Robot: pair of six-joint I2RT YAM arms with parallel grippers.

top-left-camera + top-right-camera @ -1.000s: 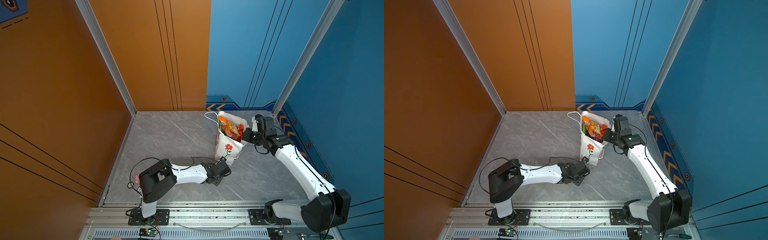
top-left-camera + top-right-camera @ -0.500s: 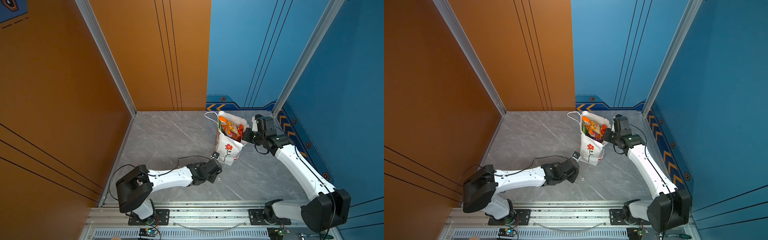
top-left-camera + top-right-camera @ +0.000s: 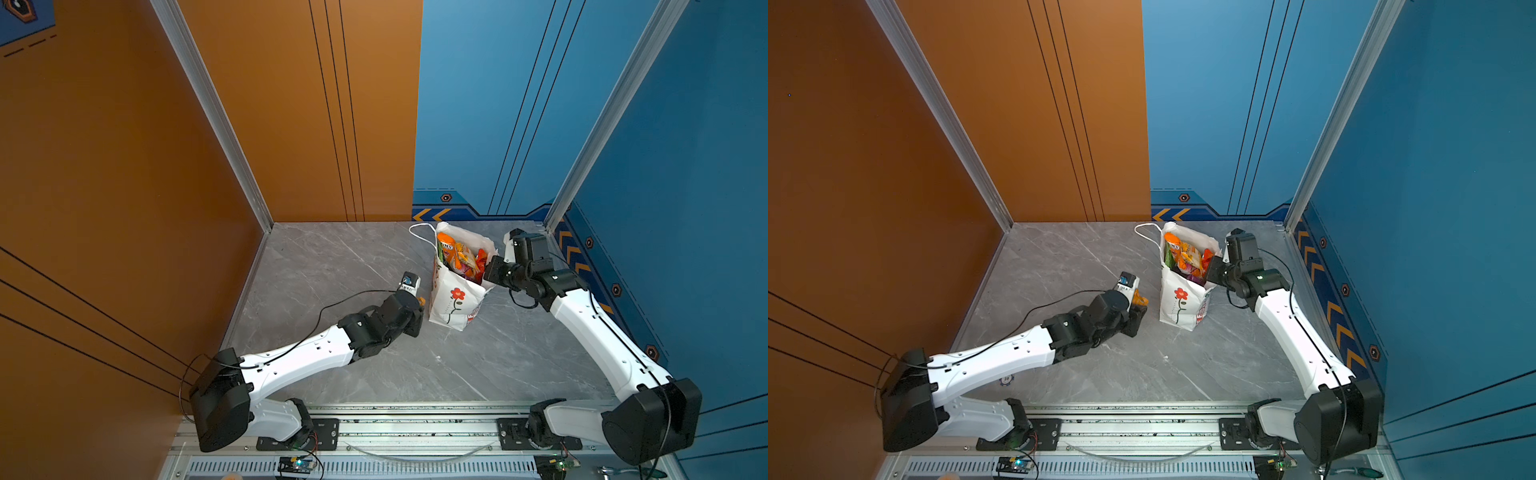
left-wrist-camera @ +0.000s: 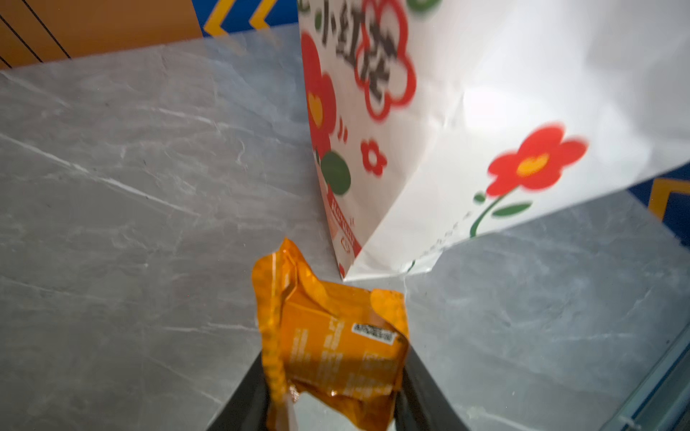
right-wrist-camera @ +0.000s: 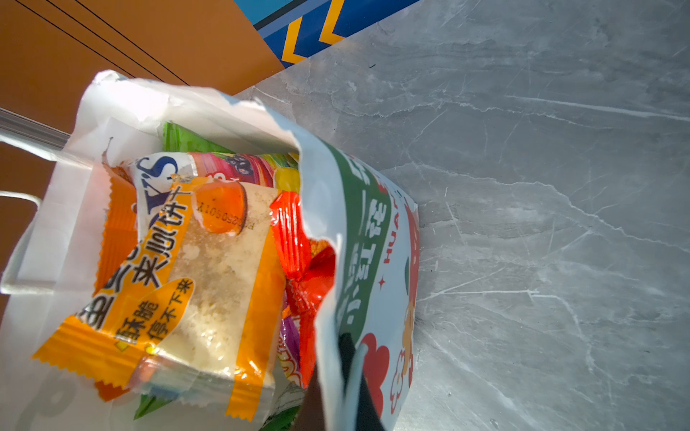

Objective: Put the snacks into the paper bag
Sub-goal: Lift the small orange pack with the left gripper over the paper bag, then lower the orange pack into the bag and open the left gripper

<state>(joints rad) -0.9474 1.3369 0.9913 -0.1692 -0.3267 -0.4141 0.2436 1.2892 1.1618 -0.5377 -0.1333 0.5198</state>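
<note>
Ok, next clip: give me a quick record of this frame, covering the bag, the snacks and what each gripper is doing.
paper bag: upright on the grey table, mouth open
in the bag: several snacks, an orange-yellow packet on top, a FOX'S packet behind it
left gripper: shut on a small orange packet, raised off the table, beside the bag, outside it
right gripper: shut on the bag's rim, one finger inside, one outside
left to do: held packet not yet in the bag
</note>
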